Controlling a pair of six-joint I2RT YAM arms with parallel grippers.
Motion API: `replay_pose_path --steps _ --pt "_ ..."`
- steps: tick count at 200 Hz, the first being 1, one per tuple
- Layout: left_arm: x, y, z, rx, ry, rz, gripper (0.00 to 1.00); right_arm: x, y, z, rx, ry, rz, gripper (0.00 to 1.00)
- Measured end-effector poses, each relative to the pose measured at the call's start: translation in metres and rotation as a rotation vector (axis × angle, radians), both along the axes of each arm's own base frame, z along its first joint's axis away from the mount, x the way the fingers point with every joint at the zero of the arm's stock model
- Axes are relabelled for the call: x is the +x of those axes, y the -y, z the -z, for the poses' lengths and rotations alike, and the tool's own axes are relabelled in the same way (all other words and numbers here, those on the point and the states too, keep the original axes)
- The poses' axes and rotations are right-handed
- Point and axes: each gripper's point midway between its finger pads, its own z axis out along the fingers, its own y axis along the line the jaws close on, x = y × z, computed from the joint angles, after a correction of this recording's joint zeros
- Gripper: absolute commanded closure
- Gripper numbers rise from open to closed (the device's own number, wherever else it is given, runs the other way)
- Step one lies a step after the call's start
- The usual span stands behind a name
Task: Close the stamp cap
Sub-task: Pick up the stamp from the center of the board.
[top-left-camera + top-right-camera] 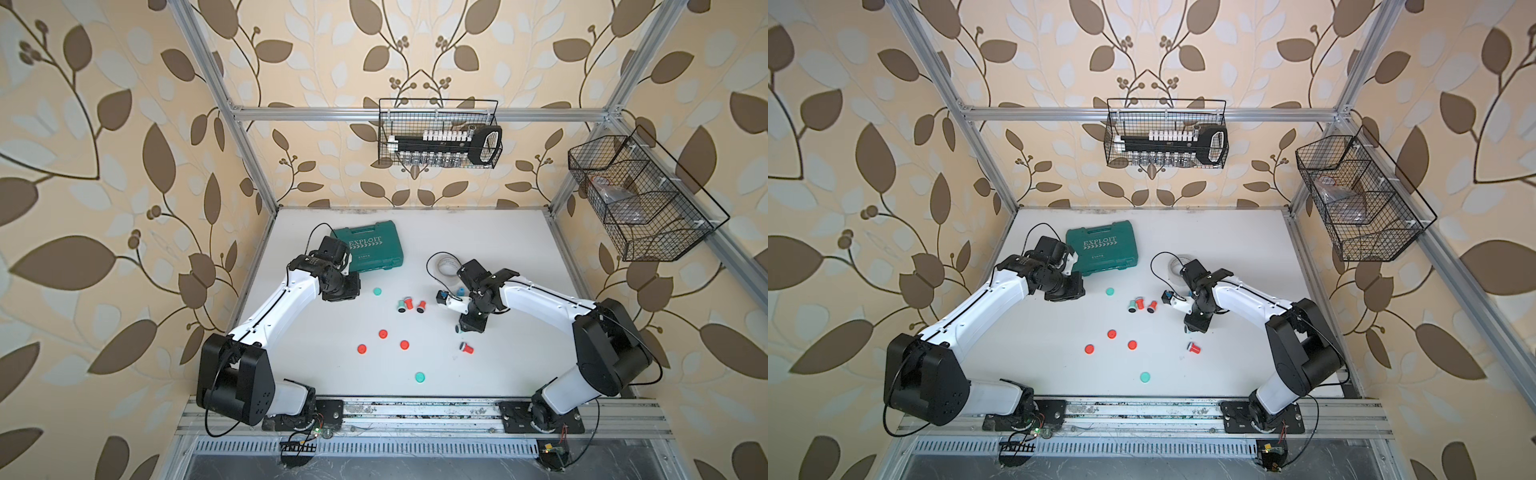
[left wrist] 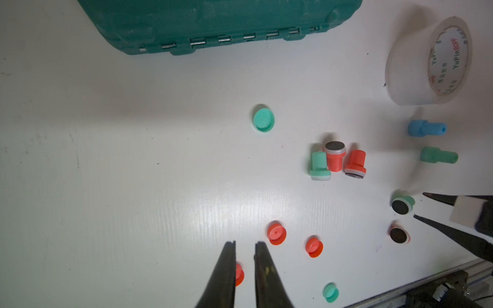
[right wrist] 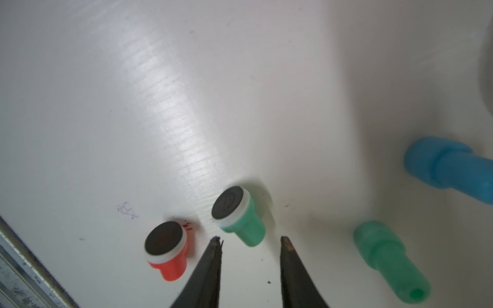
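while jaws gape, right tool [image 3: 250, 240] seemingly flanks green stamp [image 3: 238, 217]

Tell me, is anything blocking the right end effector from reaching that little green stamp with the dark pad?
Nothing visible does. The green stamp lies right in front of the right end effector, whose jaws are open, with no object between them. The red stamp stands beside one finger, off the path.

The uncapped green stamp [image 3: 240, 218] lay with its black pad bared, well apart from the green case [image 1: 368, 245], one loose green cap [image 1: 377, 291] near that case.
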Motion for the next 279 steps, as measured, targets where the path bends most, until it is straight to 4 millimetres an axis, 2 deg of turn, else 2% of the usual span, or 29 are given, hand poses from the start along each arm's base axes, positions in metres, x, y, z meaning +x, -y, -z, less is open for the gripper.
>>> replay_pose_path --steps 34,105,170,213,247,279 --pt "0.0 0.0 0.0 -0.001 -0.002 0.001 0.83 -0.007 -0.002 0.004 -0.01 -0.007 -0.054 0.69" --pt "0.0 0.0 0.002 0.0 -0.007 0.001 0.83 -0.009 0.002 0.012 -0.038 -0.019 -0.083 0.69" --pt "-0.001 0.003 0.003 -0.012 -0.015 0.006 0.83 -0.005 0.003 0.027 -0.059 -0.035 -0.083 0.73" --pt "-0.001 0.003 0.003 -0.012 -0.015 0.007 0.83 0.0 0.003 0.027 -0.051 -0.021 -0.071 0.72" --pt "-0.001 0.003 0.003 -0.012 -0.015 0.007 0.83 0.003 0.002 0.028 -0.045 -0.014 -0.06 0.76" --pt "-0.001 0.003 0.003 -0.014 -0.015 0.007 0.81 0.005 0.001 0.027 -0.041 -0.01 -0.049 0.84"
